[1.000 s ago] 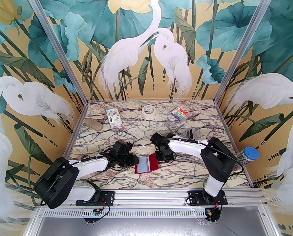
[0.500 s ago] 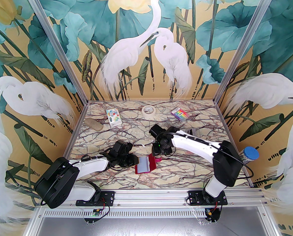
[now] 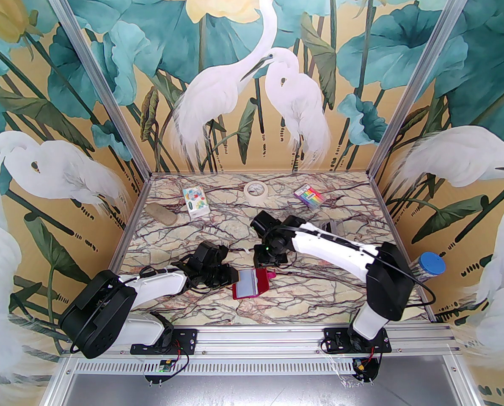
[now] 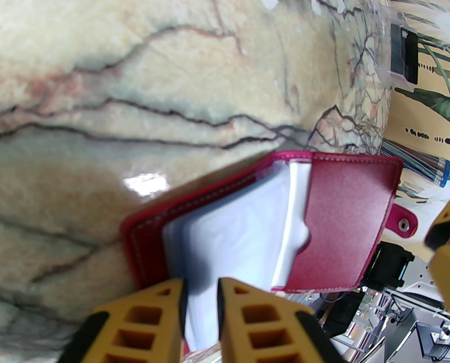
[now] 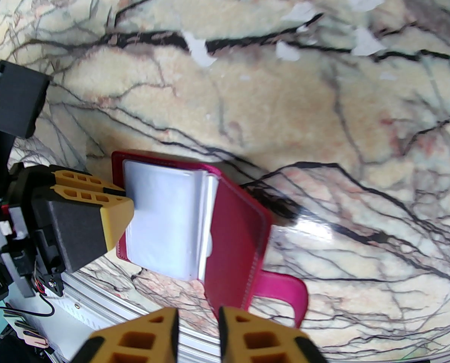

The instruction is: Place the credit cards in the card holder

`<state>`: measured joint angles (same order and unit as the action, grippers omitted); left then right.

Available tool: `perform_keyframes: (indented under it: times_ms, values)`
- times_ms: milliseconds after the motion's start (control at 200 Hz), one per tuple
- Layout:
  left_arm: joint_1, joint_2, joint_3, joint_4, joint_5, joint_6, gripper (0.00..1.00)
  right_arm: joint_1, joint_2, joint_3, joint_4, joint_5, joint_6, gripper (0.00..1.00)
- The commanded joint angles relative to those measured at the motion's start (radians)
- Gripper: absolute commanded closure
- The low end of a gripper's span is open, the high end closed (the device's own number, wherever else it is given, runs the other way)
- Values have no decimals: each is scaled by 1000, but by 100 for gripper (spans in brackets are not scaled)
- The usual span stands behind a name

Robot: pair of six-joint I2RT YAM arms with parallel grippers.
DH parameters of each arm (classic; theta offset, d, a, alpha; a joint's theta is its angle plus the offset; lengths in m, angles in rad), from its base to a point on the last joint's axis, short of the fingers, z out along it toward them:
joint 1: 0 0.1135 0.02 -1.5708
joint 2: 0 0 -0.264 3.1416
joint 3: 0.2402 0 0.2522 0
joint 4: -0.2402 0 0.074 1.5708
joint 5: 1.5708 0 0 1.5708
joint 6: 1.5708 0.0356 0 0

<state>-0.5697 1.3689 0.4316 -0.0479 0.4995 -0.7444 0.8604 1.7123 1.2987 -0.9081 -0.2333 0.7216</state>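
Note:
The card holder (image 3: pixel 258 282) lies open on the marble table, dark red with pale clear sleeves (image 5: pixel 164 221) fanned over its left half and a pink snap tab (image 5: pixel 285 289) at its right. My left gripper (image 3: pixel 233 276) is shut on the sleeves at the holder's left edge (image 4: pixel 200 286), and its yellow fingers (image 5: pixel 96 195) clamp that edge. My right gripper (image 3: pixel 265 264) hangs just behind and above the holder, its jaws nearly together (image 5: pixel 198 327) with nothing between them. A dark-striped credit card (image 4: pixel 403 53) sits in a clear plastic box. I cannot tell whether the sleeves hold cards.
The clear box (image 3: pixel 332 228) stands behind the right arm. Along the back lie a tape roll (image 3: pixel 256 190), a rainbow-striped packet (image 3: pixel 307 196), a colourful small box (image 3: pixel 196 201) and a tan stone-like lump (image 3: pixel 162 215). A blue-capped tube (image 3: pixel 427 267) leans at the right wall.
My right gripper let go of the holder's right cover, rose and drew back toward the rear; its jaws opened, then closed again. The snap tab now shows. The left gripper kept its hold.

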Motion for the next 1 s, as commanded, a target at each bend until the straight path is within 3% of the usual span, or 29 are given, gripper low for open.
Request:
perform_keyframes:
  times_ms: [0,995]
  values:
    - [-4,5,2,-20,-32,14,79,-1,49,-50,18,14,9,81]
    - [-4,25,1,-18,-41,14,79,-1,135,-195,120,43,50,83]
